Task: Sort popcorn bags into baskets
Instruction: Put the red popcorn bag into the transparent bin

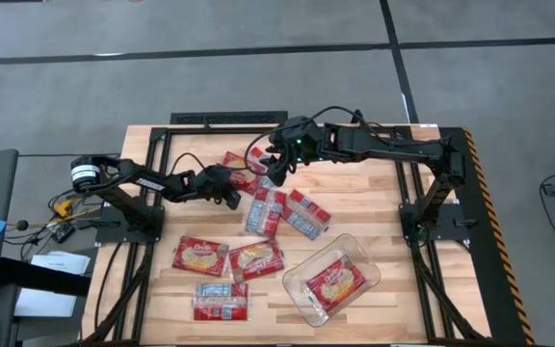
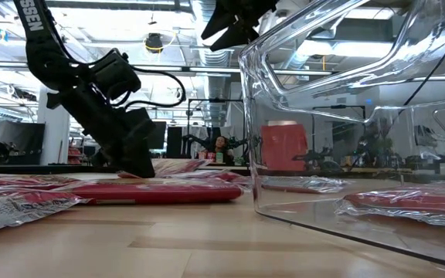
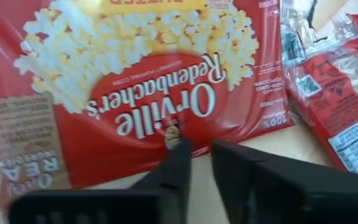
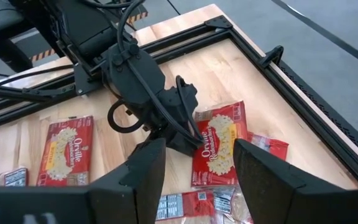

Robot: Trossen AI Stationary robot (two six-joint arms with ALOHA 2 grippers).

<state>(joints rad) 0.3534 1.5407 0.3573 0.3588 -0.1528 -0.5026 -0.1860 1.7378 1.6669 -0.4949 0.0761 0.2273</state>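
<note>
1. Reaching toward table centre, left gripper is low at a popcorn bag; in its wrist view the fingers stand a narrow gap apart at the bag's edge, nothing clamped between them.
2. Right gripper hovers above the table just at 2 o'clock of the left one, jaws spread wide, empty; wrist view looks down on the left gripper and that same bag.
3. Clear basket sits at 5 o'clock of table centre with one bag inside.
4. Loose bags: a cluster at centre, two at 7 o'clock, another near the front edge.
</note>
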